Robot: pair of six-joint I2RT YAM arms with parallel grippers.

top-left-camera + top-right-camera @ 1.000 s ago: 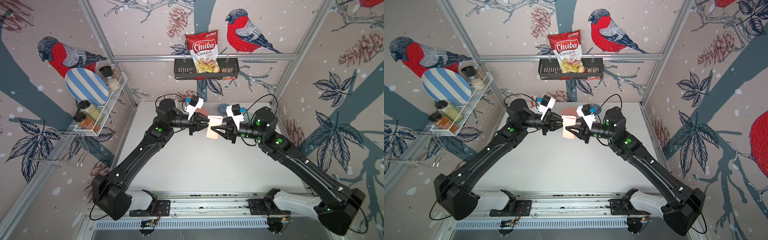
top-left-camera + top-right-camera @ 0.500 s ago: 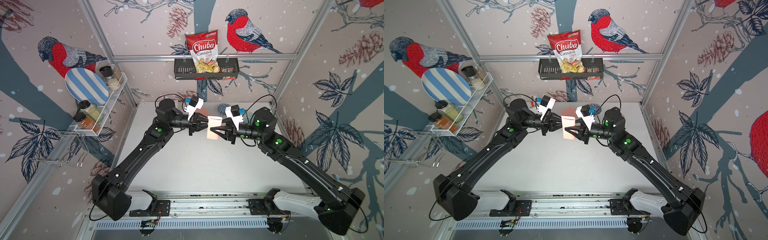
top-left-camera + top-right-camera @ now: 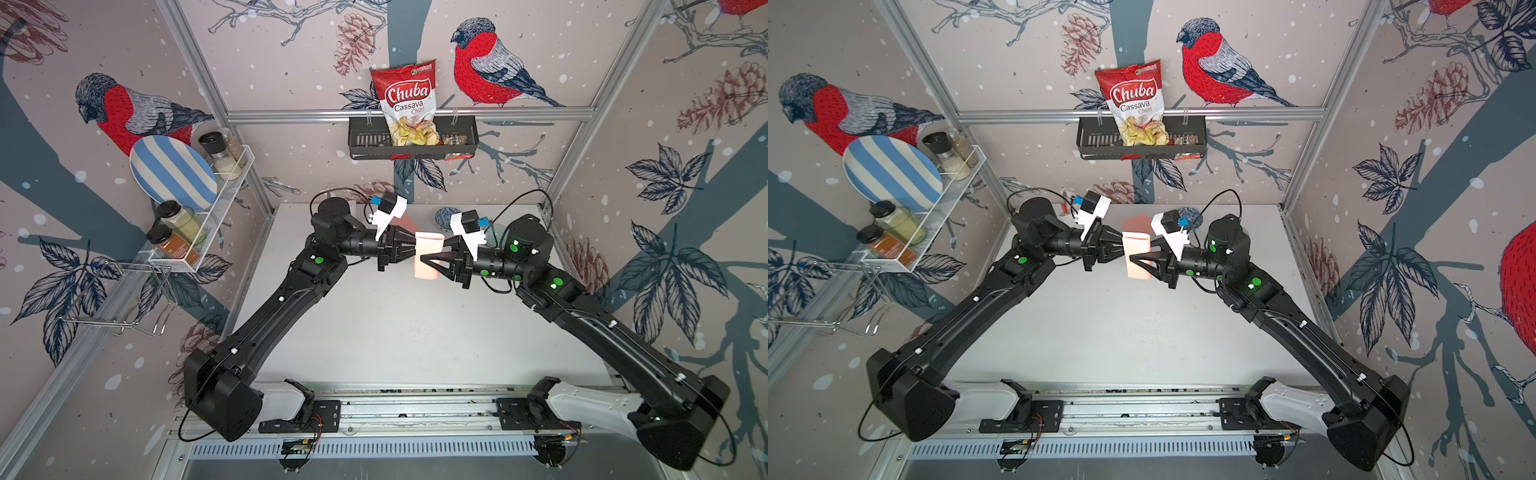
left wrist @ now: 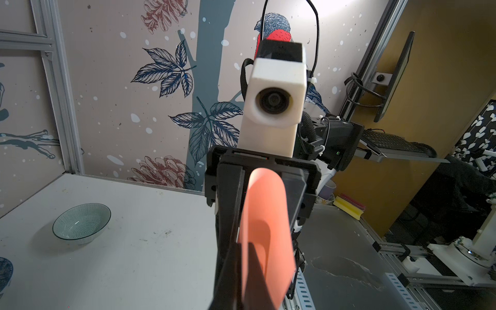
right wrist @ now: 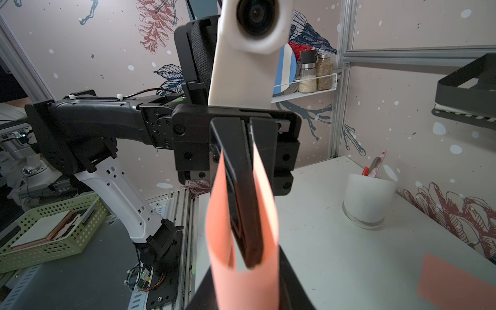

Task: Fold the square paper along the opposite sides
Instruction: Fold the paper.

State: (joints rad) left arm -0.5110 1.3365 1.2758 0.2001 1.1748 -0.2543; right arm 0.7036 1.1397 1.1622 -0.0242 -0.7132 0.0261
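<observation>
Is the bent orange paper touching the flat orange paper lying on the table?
Apart. The right wrist view shows bare table between the bent paper and the flat paper.

Both top views are bright, evenly lit and bowed at their edges. The paper (image 3: 428,247) glares pale there; wrist views look dimmer.

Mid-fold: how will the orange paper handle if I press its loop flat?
Likely floppy: the paper curves into a soft loop instead of lying flat. Probably very light, since a pinch by the left gripper holds it clear of the table. It may spring open if released, as no crease shows yet.
</observation>
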